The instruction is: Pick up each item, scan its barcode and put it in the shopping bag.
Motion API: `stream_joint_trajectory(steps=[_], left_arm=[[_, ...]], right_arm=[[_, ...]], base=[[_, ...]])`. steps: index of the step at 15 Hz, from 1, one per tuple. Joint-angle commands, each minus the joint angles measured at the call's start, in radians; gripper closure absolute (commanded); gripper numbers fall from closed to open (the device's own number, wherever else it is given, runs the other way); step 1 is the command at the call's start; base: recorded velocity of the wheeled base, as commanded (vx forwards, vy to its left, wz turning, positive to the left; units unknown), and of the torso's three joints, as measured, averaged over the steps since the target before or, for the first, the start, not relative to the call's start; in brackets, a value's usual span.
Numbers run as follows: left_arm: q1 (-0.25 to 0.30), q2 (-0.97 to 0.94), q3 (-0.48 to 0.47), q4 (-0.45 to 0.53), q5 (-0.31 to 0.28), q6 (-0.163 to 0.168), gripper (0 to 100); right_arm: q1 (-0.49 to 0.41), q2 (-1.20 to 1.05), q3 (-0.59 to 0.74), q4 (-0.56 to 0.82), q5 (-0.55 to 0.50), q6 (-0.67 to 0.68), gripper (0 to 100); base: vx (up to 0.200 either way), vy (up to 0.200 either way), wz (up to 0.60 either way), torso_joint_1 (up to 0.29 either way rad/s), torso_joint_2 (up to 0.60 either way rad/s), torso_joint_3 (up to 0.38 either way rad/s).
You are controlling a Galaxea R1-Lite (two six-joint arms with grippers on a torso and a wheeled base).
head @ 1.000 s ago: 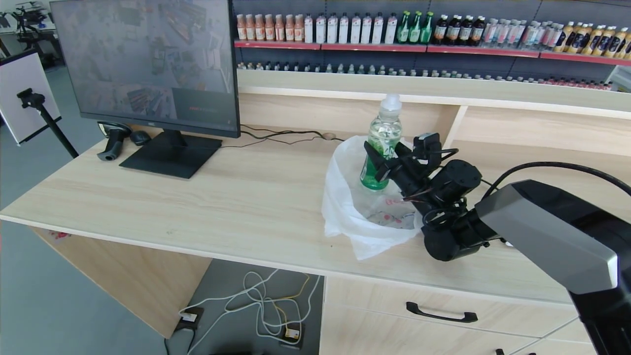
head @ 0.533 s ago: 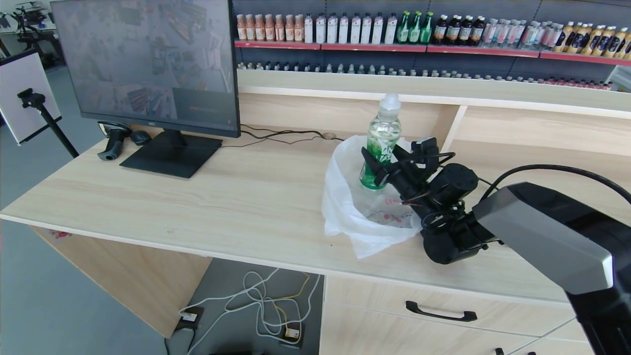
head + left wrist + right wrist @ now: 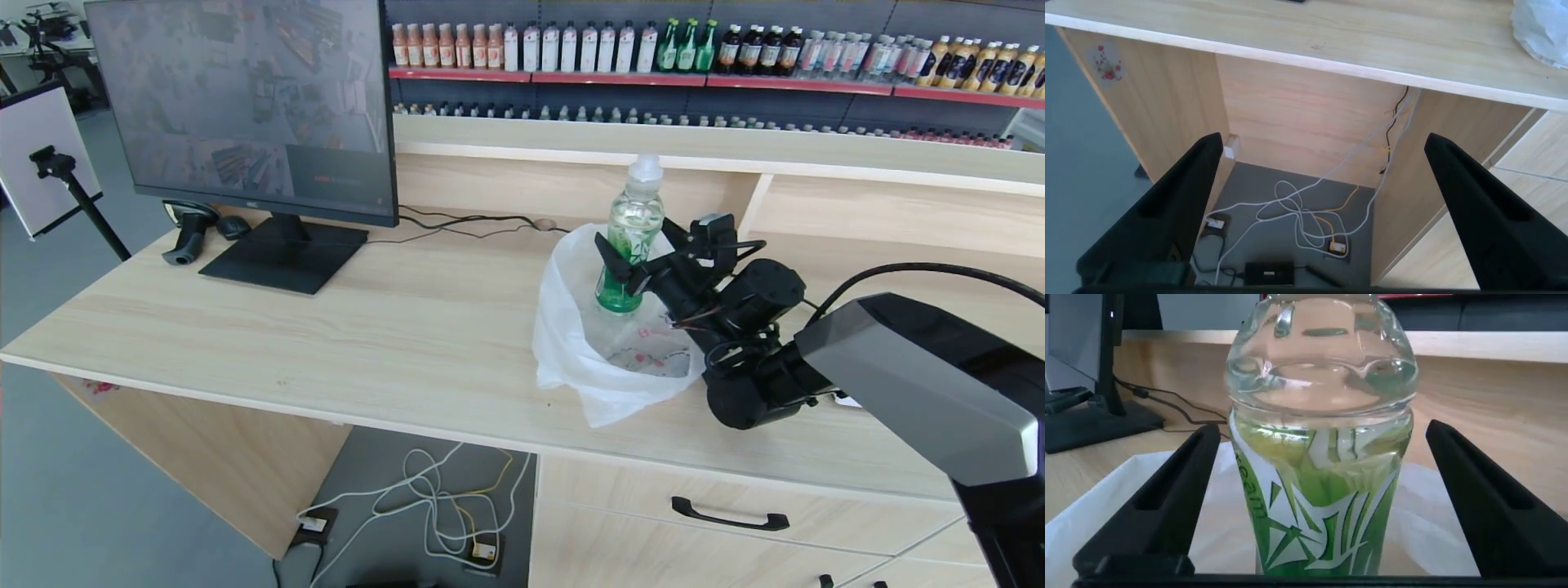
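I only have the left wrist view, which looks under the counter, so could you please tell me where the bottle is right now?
Observer: The bottle stands upright inside the white shopping bag on the counter.
Operator: Thank you. Is the right gripper clamped on it?
Observer: No. The right gripper is open, with one finger on each side of the bottle; the right wrist view shows a gap on both sides.
Operator: And where is the scanner, please?
Observer: The handheld scanner sits on the counter, just left of the monitor.
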Motion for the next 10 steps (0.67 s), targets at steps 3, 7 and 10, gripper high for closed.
stream_joint_trajectory(steps=[3, 7, 10], left_arm=[[0.000, 0.000, 0.000, 0.001, 0.000, 0.000, 0], [0.000, 0.000, 0.000, 0.001, 0.000, 0.000, 0], [0.000, 0.000, 0.000, 0.001, 0.000, -0.001, 0]], right_arm=[[0.000, -0.153, 0.067, -0.002, -0.002, -0.027, 0], [-0.012, -0.407, 0.444, -0.002, -0.002, -0.043, 0], [-0.012, -0.536, 0.539, -0.002, -0.002, -0.043, 0]], base=[[0.000, 0.000, 0.00, 0.000, 0.00, 0.000], [0.000, 0.000, 0.00, 0.000, 0.00, 0.000], [0.000, 0.000, 0.00, 0.000, 0.00, 0.000]])
